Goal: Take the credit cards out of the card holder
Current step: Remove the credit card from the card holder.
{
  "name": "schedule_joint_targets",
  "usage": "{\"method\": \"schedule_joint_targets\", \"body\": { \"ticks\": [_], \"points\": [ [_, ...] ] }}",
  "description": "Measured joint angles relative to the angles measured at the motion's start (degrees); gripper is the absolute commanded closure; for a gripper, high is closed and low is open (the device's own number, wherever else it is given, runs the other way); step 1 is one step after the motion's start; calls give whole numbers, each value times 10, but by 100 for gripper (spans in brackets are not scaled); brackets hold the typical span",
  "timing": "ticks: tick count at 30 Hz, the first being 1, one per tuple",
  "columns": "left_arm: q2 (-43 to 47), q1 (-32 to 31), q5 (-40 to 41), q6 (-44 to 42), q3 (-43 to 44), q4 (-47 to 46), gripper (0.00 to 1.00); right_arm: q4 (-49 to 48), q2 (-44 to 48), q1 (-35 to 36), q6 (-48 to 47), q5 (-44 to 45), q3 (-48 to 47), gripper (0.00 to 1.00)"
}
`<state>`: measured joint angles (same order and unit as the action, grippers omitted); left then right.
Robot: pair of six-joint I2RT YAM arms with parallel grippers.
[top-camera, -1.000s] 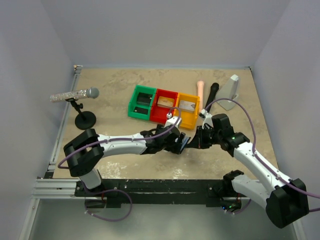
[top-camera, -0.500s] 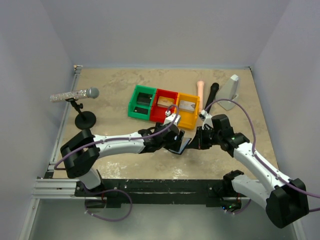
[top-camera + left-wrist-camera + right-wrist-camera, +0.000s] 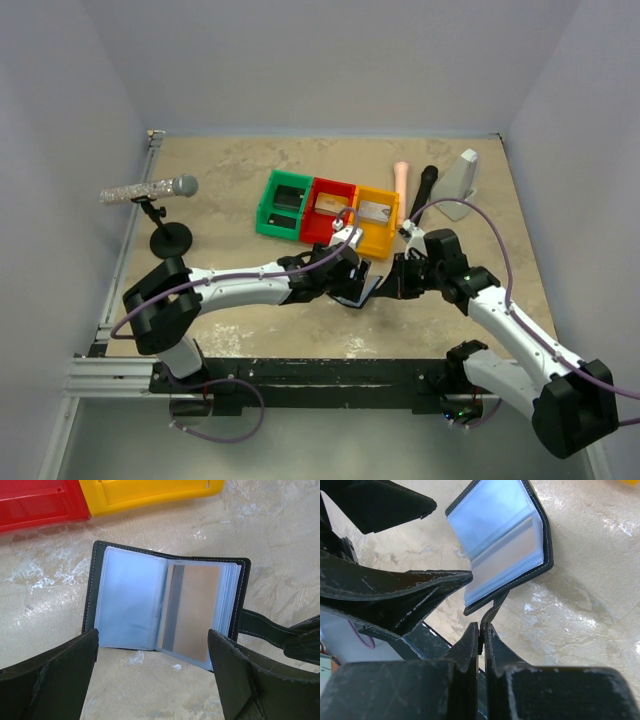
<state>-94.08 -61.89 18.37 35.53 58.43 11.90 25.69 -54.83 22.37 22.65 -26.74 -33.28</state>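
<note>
The card holder, black with pale stitching, hangs spread open above the surface, its clear blue-grey sleeves facing up. A striped tan card sits in the right sleeve. The black tab is pinched in the right gripper. Just beyond, a dark card, a brown card and a grey card lie in the green, red and yellow bins.
</note>
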Motion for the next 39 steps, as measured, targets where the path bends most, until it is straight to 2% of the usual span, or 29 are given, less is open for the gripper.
{"method": "schedule_joint_targets", "body": {
  "ticks": [15,26,39],
  "points": [
    [-35,-5,-90,-36,-1,-20,6,1,9,-15,23,22,14,100],
    [-29,-5,-87,-37,-30,-36,7,0,15,-18,25,28,16,100],
    [-25,-4,-22,-31,-26,-22,7,0,16,-19,25,28,18,100]
  ]
}}
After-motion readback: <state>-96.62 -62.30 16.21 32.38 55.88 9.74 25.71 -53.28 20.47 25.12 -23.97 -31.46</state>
